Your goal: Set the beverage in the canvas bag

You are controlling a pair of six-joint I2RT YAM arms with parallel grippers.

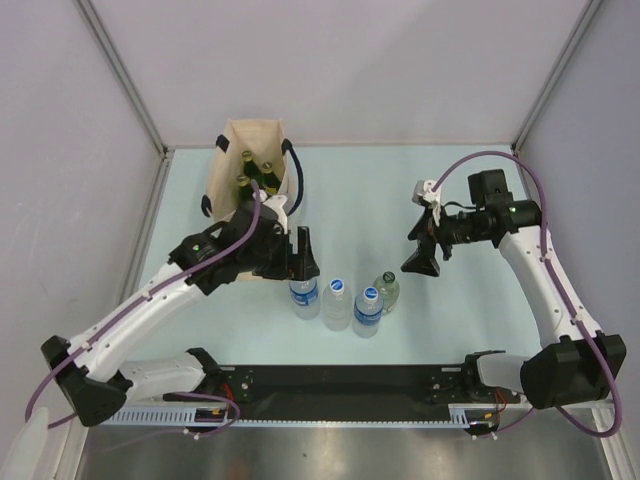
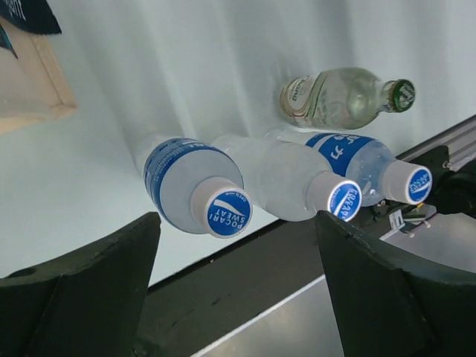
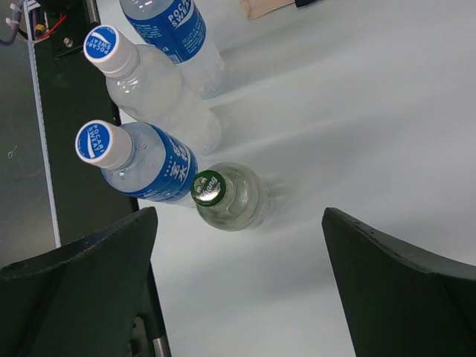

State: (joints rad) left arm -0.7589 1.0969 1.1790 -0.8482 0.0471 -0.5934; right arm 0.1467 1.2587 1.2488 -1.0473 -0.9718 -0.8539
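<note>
The beige canvas bag (image 1: 252, 170) stands upright at the back left with dark bottles (image 1: 255, 172) inside; its corner shows in the left wrist view (image 2: 30, 74). Three Pocari Sweat bottles (image 1: 305, 293) (image 1: 337, 303) (image 1: 368, 309) and a clear glass bottle with a green cap (image 1: 387, 290) stand in a row near the front. My left gripper (image 1: 302, 252) is open and empty, just above the leftmost bottle (image 2: 195, 186). My right gripper (image 1: 420, 262) is open and empty, right of the glass bottle (image 3: 227, 197).
A black rail (image 1: 340, 385) runs along the table's near edge in front of the bottles. Grey walls enclose the table on the left, back and right. The bag's navy handle (image 1: 296, 170) hangs off its right side.
</note>
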